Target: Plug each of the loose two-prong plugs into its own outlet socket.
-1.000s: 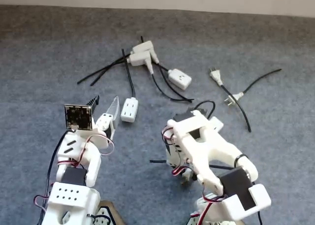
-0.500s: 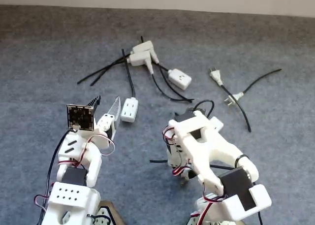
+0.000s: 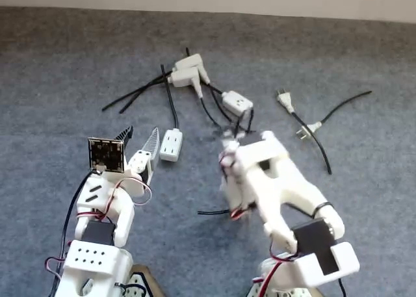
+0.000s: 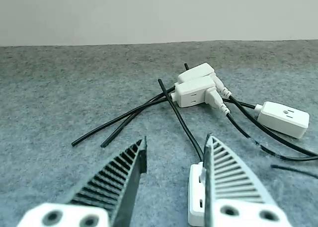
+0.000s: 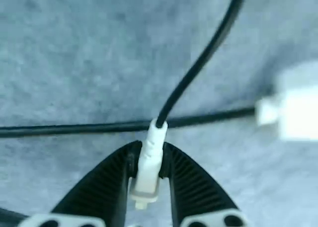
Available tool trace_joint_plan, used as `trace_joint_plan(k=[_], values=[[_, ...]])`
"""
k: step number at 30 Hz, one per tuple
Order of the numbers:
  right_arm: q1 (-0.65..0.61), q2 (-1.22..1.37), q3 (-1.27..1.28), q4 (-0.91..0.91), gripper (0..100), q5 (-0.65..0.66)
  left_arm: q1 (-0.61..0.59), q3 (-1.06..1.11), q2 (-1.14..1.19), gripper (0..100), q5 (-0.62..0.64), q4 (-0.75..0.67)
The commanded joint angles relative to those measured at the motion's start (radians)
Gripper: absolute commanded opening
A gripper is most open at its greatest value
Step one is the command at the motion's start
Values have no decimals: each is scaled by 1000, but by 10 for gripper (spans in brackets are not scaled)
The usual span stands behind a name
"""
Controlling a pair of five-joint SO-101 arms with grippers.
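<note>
- In the right wrist view, the held plug (image 5: 147, 163), white with a black cord rising from it, sat between the two black fingers of the right gripper (image 5: 149, 148), whose jaws were clamped on the plug's body.
- Beyond the held plug, a second black cord (image 5: 74, 129) lay across the grey carpet (image 5: 74, 48). A blurred white body (image 5: 298, 113) lay next to it and could not be identified.
- In the high view, the far socket (image 3: 237, 103) lay at 12 o'clock from the right arm (image 3: 276, 180), just past the arm's front end, with its slotted face up.
- The first loose plug (image 3: 284, 101) lay at 3 o'clock from the far socket. The second loose plug (image 3: 311, 129) lay at 4 o'clock from the first, and their black cords crossed near the second.
- The plugged pair (image 3: 186, 71), two white sockets side by side with a white plug seated in each, lay at 10 o'clock from the far socket.
- The near socket (image 3: 171, 145) lay at 3 o'clock from the left gripper (image 3: 138, 140), just beside one finger and outside the gap between the two.
- The left gripper's jaws stood spread apart with only carpet between them.
</note>
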Motion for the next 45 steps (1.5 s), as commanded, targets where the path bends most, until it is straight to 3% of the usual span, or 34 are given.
trace_joint_plan(k=[1, 5, 10, 23, 28, 36, 40, 45], values=[[120, -18, -203, -7, 15, 143, 13, 22, -4, 200, -5, 2], [191, -18, -387, -5, 15, 250, 13, 22, -4, 200, -5, 2], [188, -18, -532, -5, 7, 336, 50, 22, -4, 200, -8, 2], [-13, -101, -762, -8, 6, 347, 111, 22, -2, 200, -8, -2], [-113, -272, -762, -16, 6, 347, 130, 22, -12, 200, -5, -3], [-160, -483, -730, -96, 6, 298, 277, 22, -12, 200, -8, -58], [-160, -624, -582, -232, 6, 195, 349, 22, -12, 200, -8, -186], [-162, -857, -245, -435, 6, 181, 447, 1, -5, 200, -9, -236]])
